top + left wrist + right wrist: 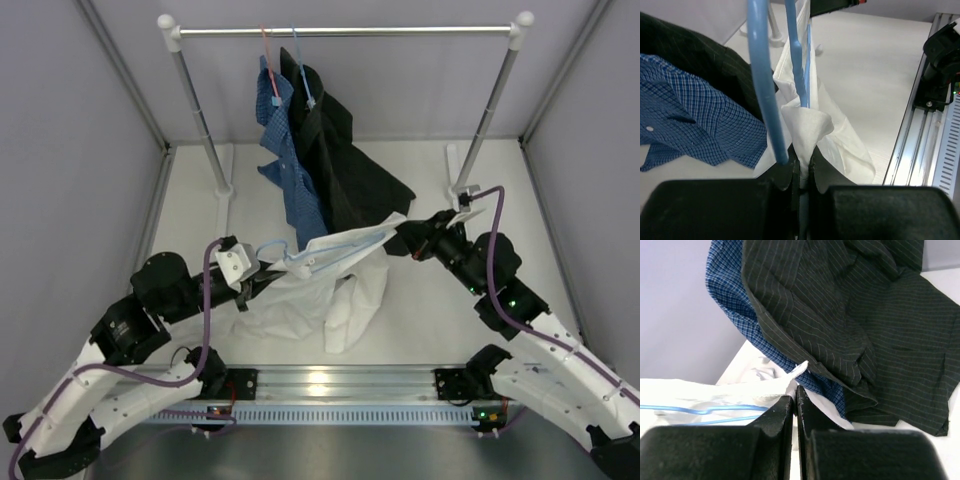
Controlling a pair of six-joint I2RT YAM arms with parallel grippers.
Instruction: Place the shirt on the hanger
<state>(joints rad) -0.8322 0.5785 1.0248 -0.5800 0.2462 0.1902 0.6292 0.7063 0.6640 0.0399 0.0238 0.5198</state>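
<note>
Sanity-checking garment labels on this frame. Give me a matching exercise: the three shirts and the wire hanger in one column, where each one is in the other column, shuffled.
Things
1. white shirt
2. light-blue wire hanger
3. blue checked shirt
4. black pinstriped shirt

Places
A. hangs from the rail on a blue hanger
B. hangs from the rail on a pink-red hanger
C. stretched between the left pincer and the right pincer, the rest sagging onto the table
D. runs along the stretched white cloth, one end at the left pincer

Pairs: 1-C, 2-D, 3-B, 4-A
</note>
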